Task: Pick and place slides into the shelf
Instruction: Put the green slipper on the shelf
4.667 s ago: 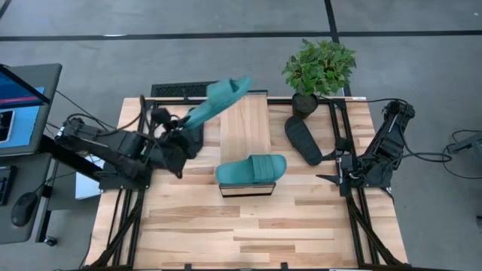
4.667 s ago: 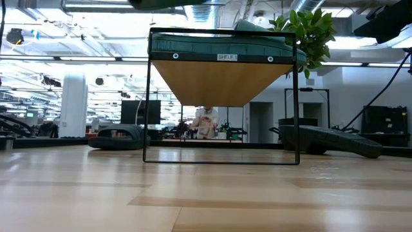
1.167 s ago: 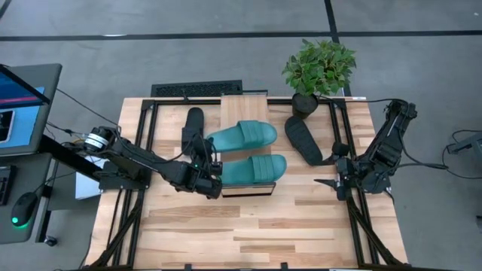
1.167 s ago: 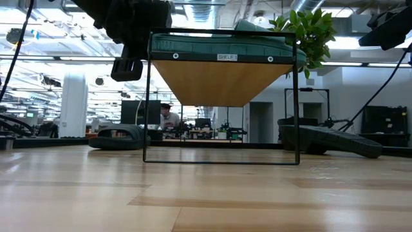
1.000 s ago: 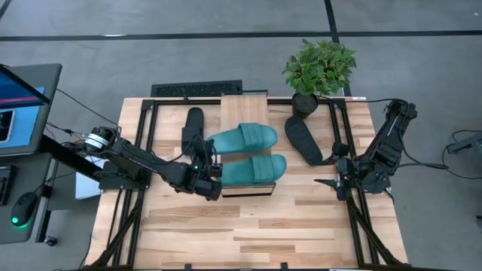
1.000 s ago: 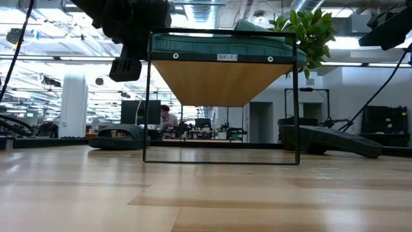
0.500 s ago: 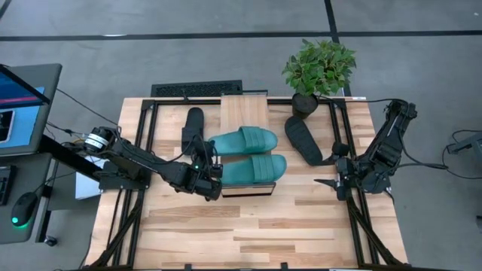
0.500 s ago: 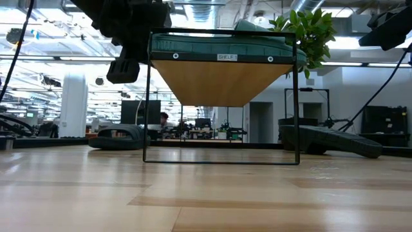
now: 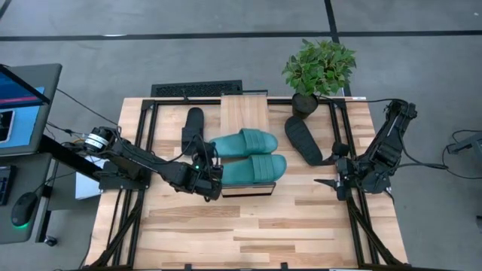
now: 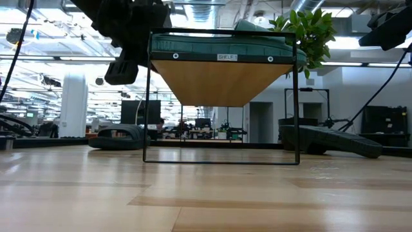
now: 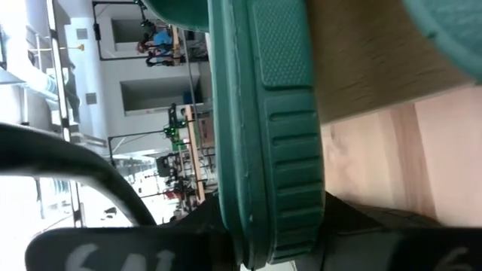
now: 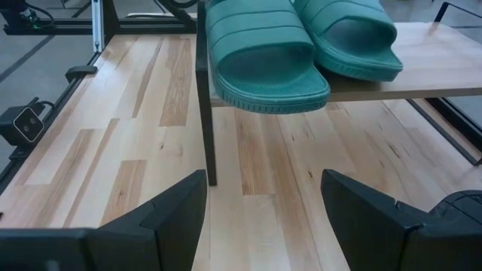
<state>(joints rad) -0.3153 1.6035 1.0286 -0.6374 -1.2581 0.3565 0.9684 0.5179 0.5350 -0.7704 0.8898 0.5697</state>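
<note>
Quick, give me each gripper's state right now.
Left gripper: shut on the heel of a teal slide on the shelf.
Right gripper: open, holding nothing.

Matt, ribbed, seemingly rubber teal slides (image 9: 245,154) lie on the shelf (image 9: 242,111) of pale planked wood.

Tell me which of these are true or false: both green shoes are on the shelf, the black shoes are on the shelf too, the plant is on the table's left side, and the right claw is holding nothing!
1. Both teal slides lie on the shelf. True.
2. The black slides are on the shelf too. False: both black slides lie on the table, one on each side of the shelf.
3. The plant sits on the left side. False: the plant is at the far right corner.
4. The right gripper holds nothing. True: it is open and empty.
</note>
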